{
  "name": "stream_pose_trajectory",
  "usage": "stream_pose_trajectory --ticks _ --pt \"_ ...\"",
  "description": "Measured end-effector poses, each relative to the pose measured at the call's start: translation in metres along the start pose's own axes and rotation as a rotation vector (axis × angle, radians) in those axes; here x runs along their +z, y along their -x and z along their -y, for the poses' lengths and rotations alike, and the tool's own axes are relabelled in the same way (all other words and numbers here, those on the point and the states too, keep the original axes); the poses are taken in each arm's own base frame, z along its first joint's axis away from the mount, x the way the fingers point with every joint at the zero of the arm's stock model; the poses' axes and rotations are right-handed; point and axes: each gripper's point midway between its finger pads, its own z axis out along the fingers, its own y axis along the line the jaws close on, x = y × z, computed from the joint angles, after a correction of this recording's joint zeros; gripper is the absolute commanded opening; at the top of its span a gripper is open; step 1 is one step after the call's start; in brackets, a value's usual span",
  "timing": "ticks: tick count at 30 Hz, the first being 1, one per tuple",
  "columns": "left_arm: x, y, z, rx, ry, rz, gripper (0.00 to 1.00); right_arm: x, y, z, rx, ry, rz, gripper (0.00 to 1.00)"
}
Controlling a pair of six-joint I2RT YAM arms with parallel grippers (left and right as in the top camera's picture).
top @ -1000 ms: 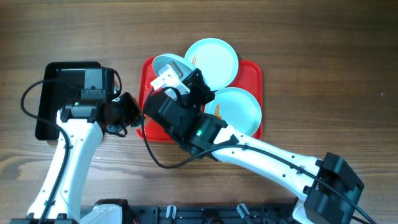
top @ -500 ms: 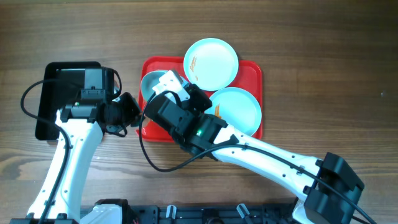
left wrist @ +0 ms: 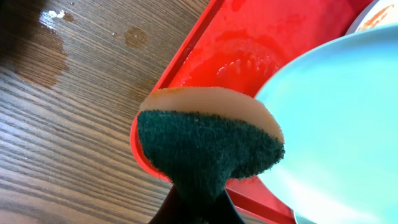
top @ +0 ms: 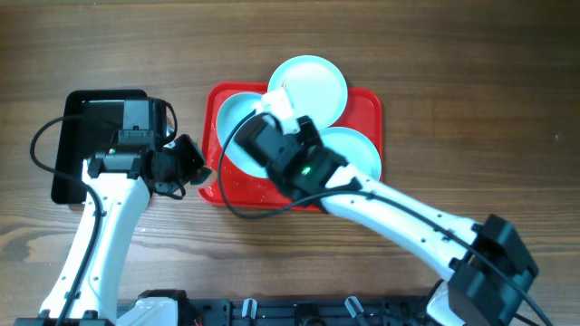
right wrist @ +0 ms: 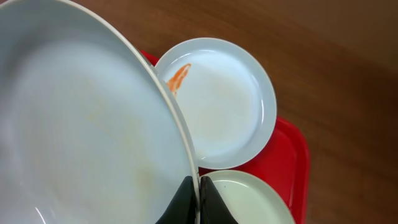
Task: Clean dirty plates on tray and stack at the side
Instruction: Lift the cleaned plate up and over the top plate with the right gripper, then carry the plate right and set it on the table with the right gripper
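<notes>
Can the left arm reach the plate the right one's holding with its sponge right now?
Probably yes: the left tool, shut on the sponge, sits just beside the held plate, with nothing visible between them.

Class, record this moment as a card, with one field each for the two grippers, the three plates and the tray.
left gripper: shut on sponge, green scouring side showing, at the tray's left edge
right gripper: shut on held plate's rim
held plate: over tray's left part, faint smears
smeared plate: orange streak, overhangs tray's far rim
third plate: on tray's right side
tray: red, on wooden table
</notes>
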Motion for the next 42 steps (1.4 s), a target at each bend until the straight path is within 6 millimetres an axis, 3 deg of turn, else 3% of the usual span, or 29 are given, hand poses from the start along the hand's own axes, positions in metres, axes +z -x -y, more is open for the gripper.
stream_pose_trajectory --ticks 7,12,20,24,27,34,42 --pt "0.000 0.000 0.000 0.000 0.000 0.000 0.04 -0.015 0.023 0.040 0.236 0.128 -0.002 0.04" --pt "0.000 0.000 0.000 0.000 0.000 0.000 0.04 -0.015 0.012 0.107 0.409 0.097 -0.082 0.04" --pt "0.000 0.000 0.000 0.000 -0.003 -0.002 0.04 0.010 -0.049 0.235 0.703 -0.066 -0.271 0.04" --pt "0.000 0.000 0.000 0.000 -0.003 -0.002 0.04 0.012 -0.075 0.282 0.803 -0.141 -0.304 0.04" --pt "0.000 0.000 0.001 0.000 -0.003 -0.002 0.04 0.015 -0.108 0.314 0.874 -0.204 -0.342 0.04" --pt "0.000 -0.001 0.001 0.001 -0.006 -0.005 0.04 0.026 -0.185 0.355 1.029 -0.297 -0.381 0.04" --pt "0.001 -0.004 0.009 0.030 -0.018 -0.004 0.04 0.019 -0.228 0.395 1.176 -0.371 -0.349 0.04"
